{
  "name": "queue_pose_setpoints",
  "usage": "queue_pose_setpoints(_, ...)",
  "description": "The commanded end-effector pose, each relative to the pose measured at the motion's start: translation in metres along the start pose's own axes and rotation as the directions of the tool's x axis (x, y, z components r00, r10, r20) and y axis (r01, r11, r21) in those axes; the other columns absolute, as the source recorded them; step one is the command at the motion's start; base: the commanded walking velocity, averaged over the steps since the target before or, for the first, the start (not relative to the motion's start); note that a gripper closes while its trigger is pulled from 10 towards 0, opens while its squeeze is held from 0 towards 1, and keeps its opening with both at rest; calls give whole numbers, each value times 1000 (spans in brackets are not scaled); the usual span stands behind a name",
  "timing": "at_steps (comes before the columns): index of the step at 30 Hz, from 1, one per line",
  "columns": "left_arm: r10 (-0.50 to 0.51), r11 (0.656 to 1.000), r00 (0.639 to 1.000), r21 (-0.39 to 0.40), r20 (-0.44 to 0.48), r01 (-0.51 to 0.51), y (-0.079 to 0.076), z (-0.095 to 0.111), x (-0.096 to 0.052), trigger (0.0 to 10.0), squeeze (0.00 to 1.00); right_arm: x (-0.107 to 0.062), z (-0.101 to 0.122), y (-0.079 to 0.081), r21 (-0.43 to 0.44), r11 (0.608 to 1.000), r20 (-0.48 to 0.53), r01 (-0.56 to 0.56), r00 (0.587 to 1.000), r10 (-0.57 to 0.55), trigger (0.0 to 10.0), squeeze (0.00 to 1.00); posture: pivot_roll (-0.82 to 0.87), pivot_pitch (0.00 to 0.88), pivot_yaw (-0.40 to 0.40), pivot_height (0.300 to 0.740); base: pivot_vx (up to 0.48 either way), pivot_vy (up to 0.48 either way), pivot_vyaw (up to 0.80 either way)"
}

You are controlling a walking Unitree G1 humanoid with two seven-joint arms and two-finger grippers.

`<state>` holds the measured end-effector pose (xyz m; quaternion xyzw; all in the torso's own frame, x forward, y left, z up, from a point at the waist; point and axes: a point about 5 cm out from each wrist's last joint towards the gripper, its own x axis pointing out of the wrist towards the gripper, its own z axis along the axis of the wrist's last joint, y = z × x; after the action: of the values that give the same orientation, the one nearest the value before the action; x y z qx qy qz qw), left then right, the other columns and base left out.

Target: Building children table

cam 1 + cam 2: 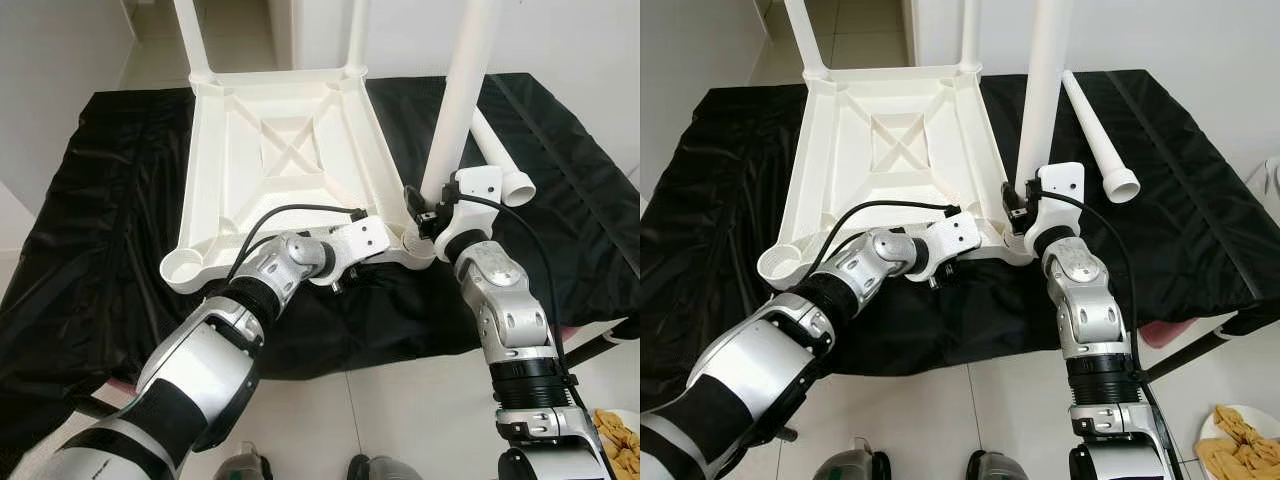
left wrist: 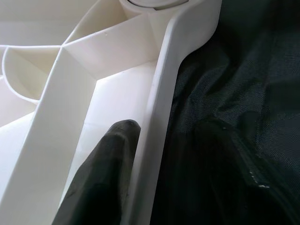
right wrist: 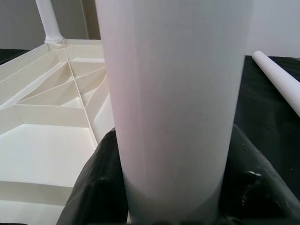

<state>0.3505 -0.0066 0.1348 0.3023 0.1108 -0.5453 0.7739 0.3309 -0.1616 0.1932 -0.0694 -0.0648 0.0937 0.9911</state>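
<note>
Here the white tabletop (image 1: 285, 150) lies upside down on a bench draped in black cloth (image 1: 90, 250), ribs facing up, with two legs already standing in its far corners. At its near-left corner an empty round socket (image 1: 185, 266) sits open.

The left tool (image 1: 385, 252) reaches across to the near rim of the tabletop, just left of the near-right corner. In the left wrist view one black finger (image 2: 105, 178) lies inside the rim wall and the other outside on the cloth side, so it stands open astride the rim, not clenched on it.

Right beside it, the right tool (image 1: 1025, 215) grips a third leg (image 1: 1045, 90) low down. The right wrist view shows its black fingers (image 3: 96, 187) wrapped on either side of the white tube. The leg's long axis stands upright, its foot at the near-right corner socket; whether it is fully seated I cannot tell.

Further right, the fourth leg (image 1: 1095, 135) lies loose on the cloth, running from far to near with its flared end nearest the robot. It lies close to the right arm, while its likely socket sits at the opposite, near-left corner, so the carry will probably go leftward across the tabletop.
</note>
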Motion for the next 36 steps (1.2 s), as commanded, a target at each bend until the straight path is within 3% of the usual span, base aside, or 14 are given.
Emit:
queue_pose_setpoints(1,-163,986,987,-22,8,163,-10,0,0,10000,0,-4,-20,3,12,1000,-91,-1,996,2,10000,0,-3,88,53,740,0,0,0)
queue_pose_setpoints(10,-154,984,984,-72,87,161,-1,14,-3,10000,0,-3,-21,4,12,1000,-91,-6,996,7,10000,0,-2,84,49,740,0,0,0)
queue_pose_setpoints(14,-129,978,982,-143,140,149,6,24,-4,10000,0,-3,-20,5,10,1000,-89,-10,996,11,10000,0,-5,78,45,740,0,0,0)
queue_pose_setpoints(20,-106,980,986,-155,127,125,8,25,-4,10000,0,-3,-20,6,4,1000,-88,-13,996,13,10000,0,-8,74,46,740,0,0,0)
queue_pose_setpoints(25,-122,981,989,-143,86,133,1,18,0,9961,0,-3,-20,5,1,1000,-86,-11,996,11,10000,0,-14,69,50,740,0,0,0)
queue_pose_setpoints(26,-129,981,989,-138,78,138,-1,17,1,8235,0,-3,-20,4,1,1000,-86,-9,996,9,10000,0,-16,70,52,740,0,0,0)
queue_pose_setpoints(28,-132,981,989,-134,73,141,-2,16,2,8235,0,-3,-20,4,1,1000,-86,-8,996,8,10000,0,-16,70,52,740,0,0,0)
queue_pose_setpoints(29,-135,982,989,-127,58,141,-3,15,2,10000,0,-3,-19,4,1,1000,-85,-7,996,7,10000,0,-16,71,52,740,0,0,0)
queue_pose_setpoints(36,-111,986,994,-124,0,110,-3,9,4,10000,0,-3,-19,3,0,1000,-82,-2,997,2,10000,0,-15,77,52,740,0,0,0)
